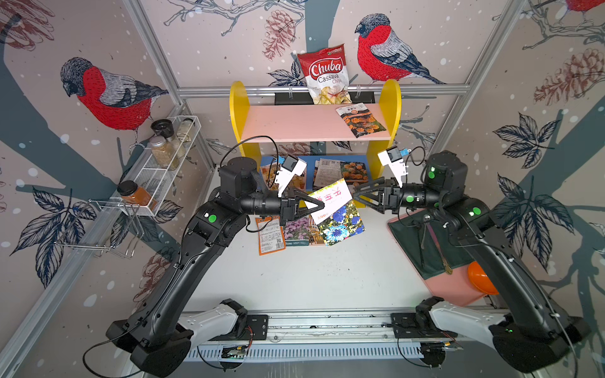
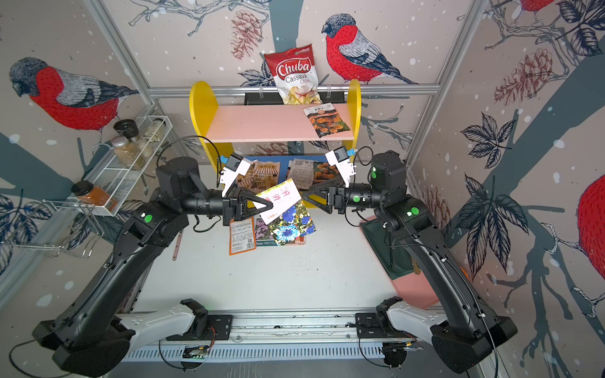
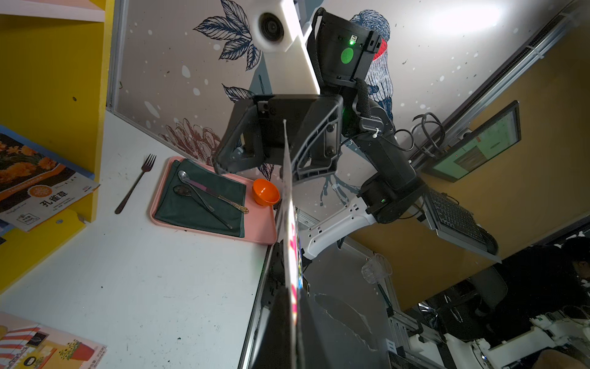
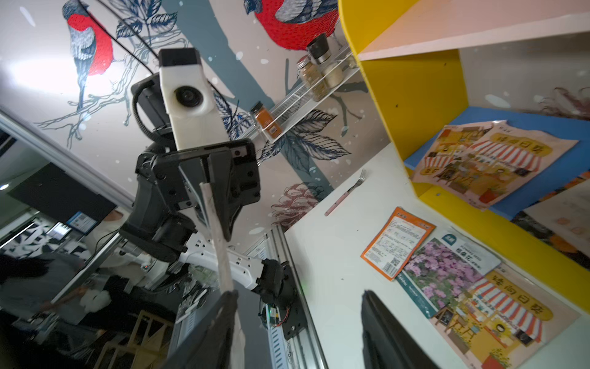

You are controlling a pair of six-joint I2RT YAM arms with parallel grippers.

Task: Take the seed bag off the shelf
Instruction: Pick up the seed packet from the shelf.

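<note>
Left pincer (image 1: 322, 205) clamped on corner of seed bag (image 1: 339, 214): blue-flower print, white header. Bag in air, tilted, clear of shelf (image 1: 288, 126), above loose packets (image 1: 296, 230) lying on worktop (image 1: 311, 271). Right pincer (image 1: 356, 193) jaws apart at bag's opposite edge; contact unclear. Marigold packet (image 1: 360, 120) on pink upper board. Further packets (image 1: 353, 171) on blue lower board.

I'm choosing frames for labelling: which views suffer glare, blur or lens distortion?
In both top views, light is even, with wide-angle stretch toward the corners; in the left wrist view, bright glare washes out the wall and the held seed bag blurs edge-on near the lens; in the right wrist view, glare hits the wall, and the room behind is dim.
</note>
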